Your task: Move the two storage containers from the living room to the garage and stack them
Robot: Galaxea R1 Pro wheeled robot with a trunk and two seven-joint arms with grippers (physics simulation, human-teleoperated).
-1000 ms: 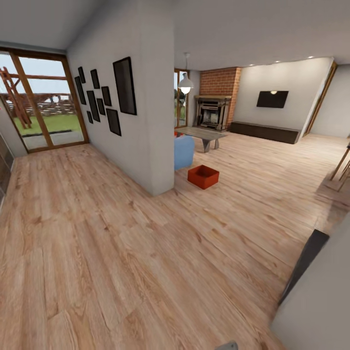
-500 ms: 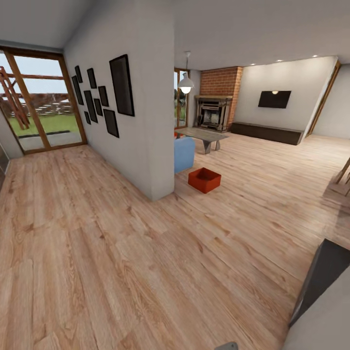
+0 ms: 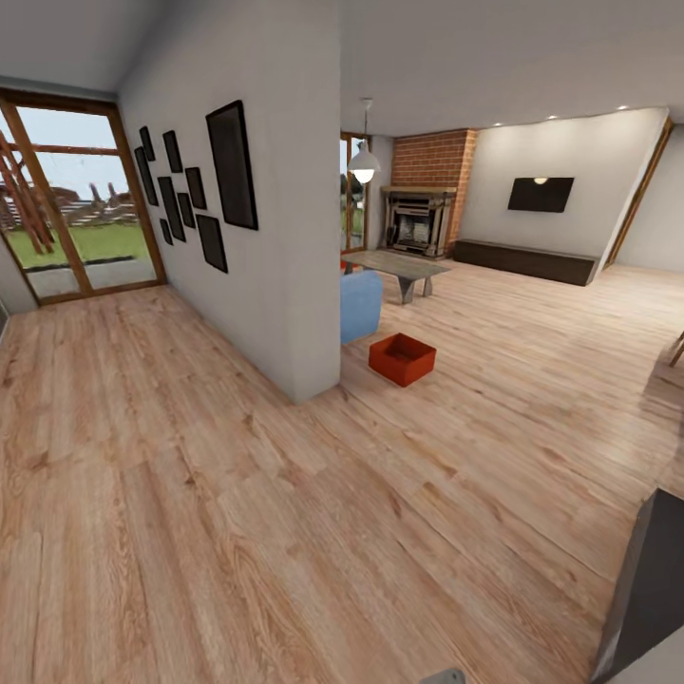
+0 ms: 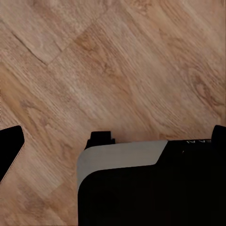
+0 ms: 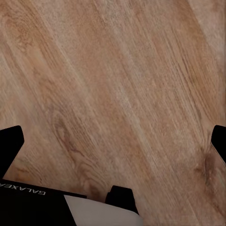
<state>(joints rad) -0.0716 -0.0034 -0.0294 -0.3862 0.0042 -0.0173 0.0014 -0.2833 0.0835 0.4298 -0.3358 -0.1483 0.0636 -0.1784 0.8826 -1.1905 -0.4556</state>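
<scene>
Stretching across the foreground, light wood plank flooring [image 3: 285, 532] runs from the robot's base toward the far rooms. Both wrist views look down on that same wood, and in each the two dark fingertips sit at opposite edges of the picture with bare boards between them: the left gripper [image 4: 113, 141] is spread wide and holds nothing, and the right gripper [image 5: 113, 141] is likewise spread wide and empty. Part of the robot's own grey and black body shows beneath each gripper.

In the head view, a dark grey slanted panel [image 3: 655, 579] cuts into the near right corner. Farther on, a white dividing wall [image 3: 275, 237] hung with a cluster of black picture frames [image 3: 195, 185] ends in a square corner. Just past that corner, on the wood floor of the living room, sits one orange-red rectangular plastic storage container [image 3: 402, 358], open-topped with low straight walls, upright and turned at an angle. It lies near the blue sofa end [image 3: 360, 304], well apart from the robot. A second small patch of orange-red shows above the sofa's edge, too hidden to identify.

Beyond stand a low grey-topped coffee table [image 3: 396, 269], a white pendant lamp [image 3: 363, 167], a red brick fireplace [image 3: 425, 195] and a black wall-mounted screen [image 3: 540, 194]. At far left, wood-framed glass doors [image 3: 66, 209] look onto grass.
</scene>
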